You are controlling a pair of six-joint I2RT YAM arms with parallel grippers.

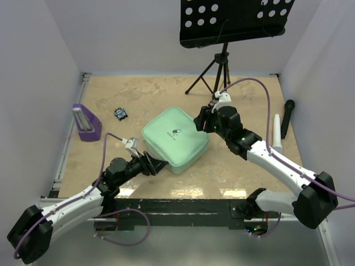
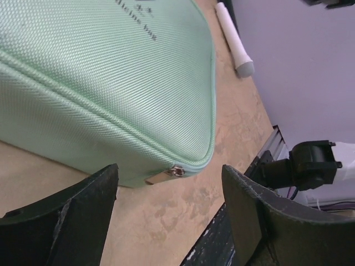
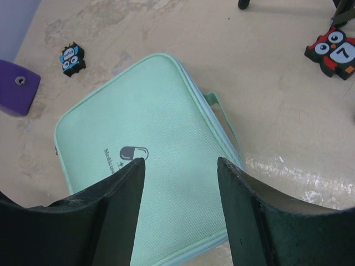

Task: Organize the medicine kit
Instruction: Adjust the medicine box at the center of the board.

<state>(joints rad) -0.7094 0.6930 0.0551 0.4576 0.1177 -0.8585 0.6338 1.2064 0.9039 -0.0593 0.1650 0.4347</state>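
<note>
The medicine kit point(image 1: 175, 138), a mint-green square soft case with a pill logo on its lid, lies shut in the middle of the table. My left gripper point(image 1: 152, 164) is low at the kit's near-left side. In the left wrist view the kit point(image 2: 111, 66) fills the upper left, and its metal zipper pull point(image 2: 163, 174) sits just beyond my left gripper point(image 2: 169, 180), which is open and empty. My right gripper point(image 1: 201, 122) hovers at the kit's far-right corner. Seen from its wrist, the right gripper point(image 3: 180, 163) is open above the lid point(image 3: 161, 133), holding nothing.
A purple stand point(image 1: 86, 123) stands at the left, with a small blue owl figure point(image 1: 120, 113) near it. A red owl figure point(image 3: 334, 51) lies beyond the kit. A white cylinder point(image 1: 277, 133) and a black microphone point(image 1: 287, 117) lie at the right. A music stand's tripod point(image 1: 222, 61) is at the back.
</note>
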